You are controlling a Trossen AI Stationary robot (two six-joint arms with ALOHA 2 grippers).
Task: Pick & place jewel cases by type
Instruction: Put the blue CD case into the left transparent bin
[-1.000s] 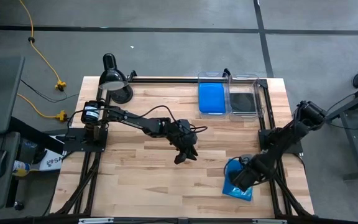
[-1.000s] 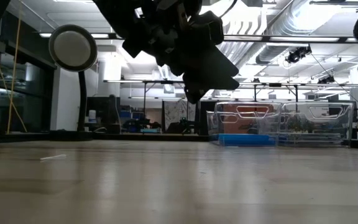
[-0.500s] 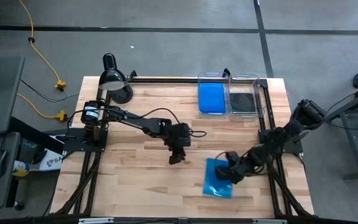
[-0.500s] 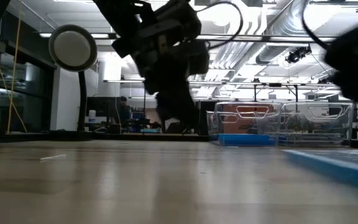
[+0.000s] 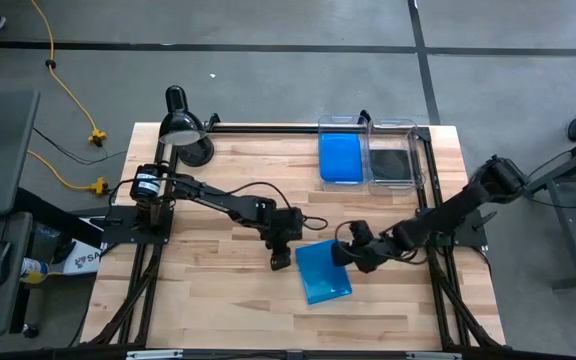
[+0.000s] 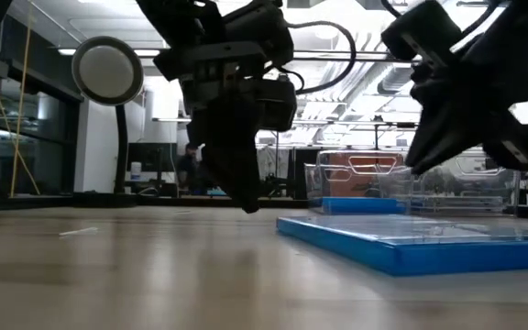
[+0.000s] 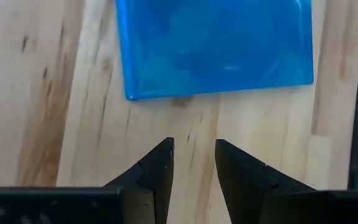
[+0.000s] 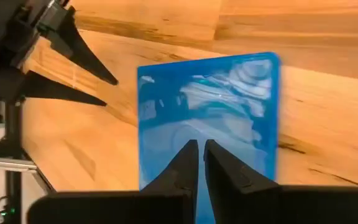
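One bright blue jewel case lies flat on the wood near the table's middle. My right gripper is shut and hovers over the case's right part; the low view shows its tips above the case. My left gripper is open, pointing down at bare wood just left of the case, low over the table. Another blue case lies in the left clear bin and a black case in the right bin.
The two clear bins stand side by side at the far edge, right of centre. A black desk lamp stands at the far left corner. Bare wood lies left of and nearer than the blue case.
My right gripper has swept from the near right corner toward the table's middle, sliding the blue case along the wood with it and turning it somewhat. My left gripper has moved down and slightly toward the left, close beside the case's left edge.
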